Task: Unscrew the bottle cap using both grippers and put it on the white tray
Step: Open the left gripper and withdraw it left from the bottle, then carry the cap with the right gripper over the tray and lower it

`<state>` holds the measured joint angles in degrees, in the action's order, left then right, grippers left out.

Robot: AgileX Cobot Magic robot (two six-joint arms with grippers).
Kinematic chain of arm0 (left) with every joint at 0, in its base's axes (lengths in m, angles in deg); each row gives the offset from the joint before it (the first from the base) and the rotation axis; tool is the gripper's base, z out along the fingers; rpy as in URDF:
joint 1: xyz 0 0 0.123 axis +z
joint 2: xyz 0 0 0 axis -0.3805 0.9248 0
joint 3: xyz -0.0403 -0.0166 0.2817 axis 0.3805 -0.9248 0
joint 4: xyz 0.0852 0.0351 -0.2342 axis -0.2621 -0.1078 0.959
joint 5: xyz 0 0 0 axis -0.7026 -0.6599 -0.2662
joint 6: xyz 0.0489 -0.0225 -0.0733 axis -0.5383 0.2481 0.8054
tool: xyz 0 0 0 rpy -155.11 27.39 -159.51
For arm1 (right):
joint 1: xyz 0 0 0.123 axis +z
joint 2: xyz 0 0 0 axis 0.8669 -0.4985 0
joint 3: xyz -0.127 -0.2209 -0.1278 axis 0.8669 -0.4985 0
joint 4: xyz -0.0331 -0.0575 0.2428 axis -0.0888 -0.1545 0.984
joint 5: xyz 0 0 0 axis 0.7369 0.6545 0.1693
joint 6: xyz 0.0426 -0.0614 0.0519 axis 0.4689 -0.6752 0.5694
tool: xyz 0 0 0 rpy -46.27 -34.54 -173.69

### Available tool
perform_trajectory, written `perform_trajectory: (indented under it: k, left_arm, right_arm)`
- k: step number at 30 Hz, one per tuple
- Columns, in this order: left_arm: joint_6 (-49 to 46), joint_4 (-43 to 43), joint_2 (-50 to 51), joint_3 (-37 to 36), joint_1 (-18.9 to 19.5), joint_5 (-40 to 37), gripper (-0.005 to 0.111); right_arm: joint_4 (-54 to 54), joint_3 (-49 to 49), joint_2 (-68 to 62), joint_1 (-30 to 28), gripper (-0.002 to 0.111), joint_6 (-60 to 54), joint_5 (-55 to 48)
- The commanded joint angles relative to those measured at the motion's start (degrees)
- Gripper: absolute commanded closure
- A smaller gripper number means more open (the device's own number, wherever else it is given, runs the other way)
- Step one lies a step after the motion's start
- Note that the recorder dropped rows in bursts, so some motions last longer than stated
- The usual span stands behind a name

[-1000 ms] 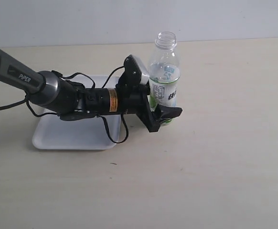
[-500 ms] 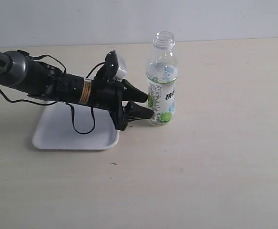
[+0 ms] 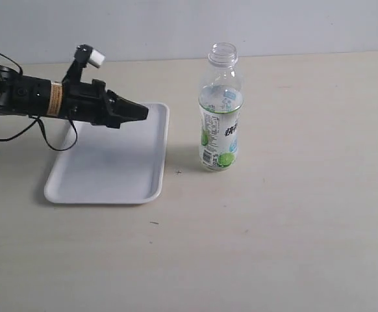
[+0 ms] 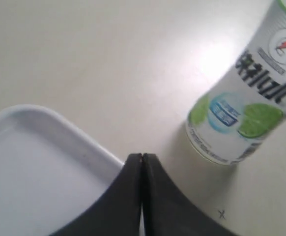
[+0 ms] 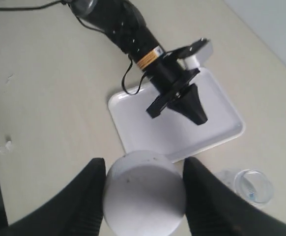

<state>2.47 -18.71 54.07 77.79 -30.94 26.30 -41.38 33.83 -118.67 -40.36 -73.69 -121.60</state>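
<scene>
The bottle (image 3: 221, 109) stands upright on the table with its neck open and no cap on it; it also shows in the left wrist view (image 4: 243, 113), and its open mouth (image 5: 253, 186) shows from above. My left gripper (image 3: 137, 112) is shut and empty, hovering over the white tray (image 3: 108, 170), its tips (image 4: 142, 156) at the tray's rim (image 4: 74, 135) and apart from the bottle. My right gripper (image 5: 144, 167) is high above the table, out of the exterior view, shut on the white bottle cap (image 5: 144, 194). Below it lies the tray (image 5: 216, 132).
The left arm (image 3: 26, 97) with black cables reaches in from the left over the tray's far end. A small x mark (image 3: 178, 172) sits on the beige table between tray and bottle. A pale wall runs along the table's back edge.
My left gripper has let go of the bottle, shut its jaws and pulled back leftward over the tray. The bottle stays upright where it was.
</scene>
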Motion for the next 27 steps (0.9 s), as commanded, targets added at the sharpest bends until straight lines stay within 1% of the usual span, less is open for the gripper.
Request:
perform_trajectory:
  k: [1, 3, 6, 10, 13, 15, 17, 21, 24, 27]
  left_arm:
    - [3.95, 1.21, -1.36, -0.3, 2.89, 1.37, 0.107]
    - [3.76, 3.38, -1.78, -1.32, 3.51, 1.37, 0.107]
    - [0.17, 7.39, -2.78, -3.28, 3.91, 1.37, 0.107]
    - [-4.76, 12.89, -5.72, -6.89, 4.67, -0.86, 0.107]
    - [-9.62, 18.3, -9.2, -10.78, 5.14, -6.96, 0.107]
    - [-13.21, 23.33, -11.9, -13.52, 5.92, -12.4, 0.107]
    - [-16.99, 28.13, -14.33, -15.66, 6.68, -16.01, 0.107]
    - [-21.63, 34.99, -17.6, -18.98, 8.08, -17.33, 0.107]
    - [-24.29, 38.3, -18.36, -20.29, 8.08, -17.33, 0.107]
    - [-24.55, 40.94, -18.36, -20.92, 8.08, -17.58, 0.107]
  right_arm:
    - [-2.52, -0.01, -4.93, 6.65, 0.108, 1.25, 1.48]
    - [-2.51, -0.01, -7.61, 10.59, 0.108, 2.2, 5.05]
    - [-3.98, -0.01, -11.79, 15.0, 0.108, 8.06, 10.93]
    - [-9.95, -0.01, -17.77, 18.61, 0.108, 14.48, 15.81]
    - [-12.7, -0.01, -22.4, 18.94, 0.108, 19.55, 17.93]
    - [-14.35, -0.01, -24.79, 18.94, 0.108, 22.19, 18.83]
    - [-16.66, -0.01, -26.52, 18.94, 0.108, 24.67, 20.25]
    - [-17.53, -0.01, -30.21, 18.94, 0.108, 27.49, 24.36]
    - [-17.53, -0.01, -33.78, 18.94, 0.108, 27.96, 28.27]
    - [-17.41, -0.01, -37.11, 18.94, 0.108, 30.57, 32.53]
